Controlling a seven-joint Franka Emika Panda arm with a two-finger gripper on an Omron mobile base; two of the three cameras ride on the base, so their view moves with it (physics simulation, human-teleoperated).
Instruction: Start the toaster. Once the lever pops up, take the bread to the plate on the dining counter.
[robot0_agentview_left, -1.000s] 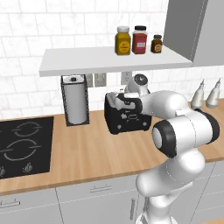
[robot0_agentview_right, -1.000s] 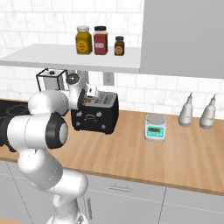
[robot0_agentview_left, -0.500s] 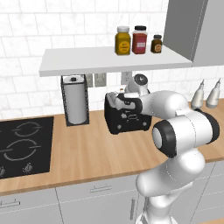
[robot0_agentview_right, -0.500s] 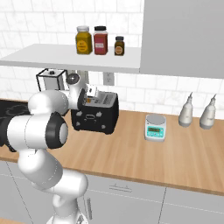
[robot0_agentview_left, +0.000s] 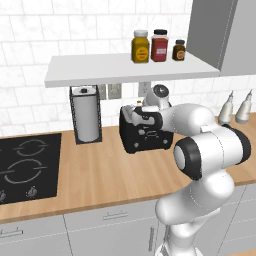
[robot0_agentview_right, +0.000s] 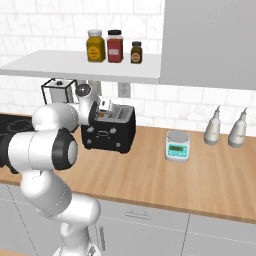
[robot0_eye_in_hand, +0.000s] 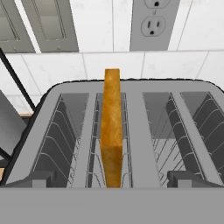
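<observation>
One slice, the bread (robot0_eye_in_hand: 112, 131), stands on edge in the second-from-left slot of the toaster (robot0_eye_in_hand: 131, 144) in our hand view, its golden crust rising above the slot rim. That raised position reads to us as bread sitting popped up rather than pushed down, though we cannot see the lever itself, so whether toasting is finished or not yet begun is a judgement we cannot settle. The other slots are empty, with bare wire guides showing.

From the left base view, the toaster (robot0_agentview_left: 143, 131) sits on the wood counter (robot0_agentview_left: 100, 175) against the tiled wall, just beside the paper-towel holder (robot0_agentview_left: 86, 114) and below the shelf (robot0_agentview_left: 125, 67) with three jars. Our gripper (robot0_agentview_left: 138, 115) hangs right over the toaster's top, its fingers spread as wide as they go and pinching nothing; we judge it close above the bread, not touching.

By our reckoning, everything past the toaster remains: closing on the slice, lifting it clear of the slot, driving to the dining counter and laying it on the plate. A small scale (robot0_agentview_right: 177, 145) and two bottles (robot0_agentview_right: 225, 129) stand well apart to the right, out of our way.
</observation>
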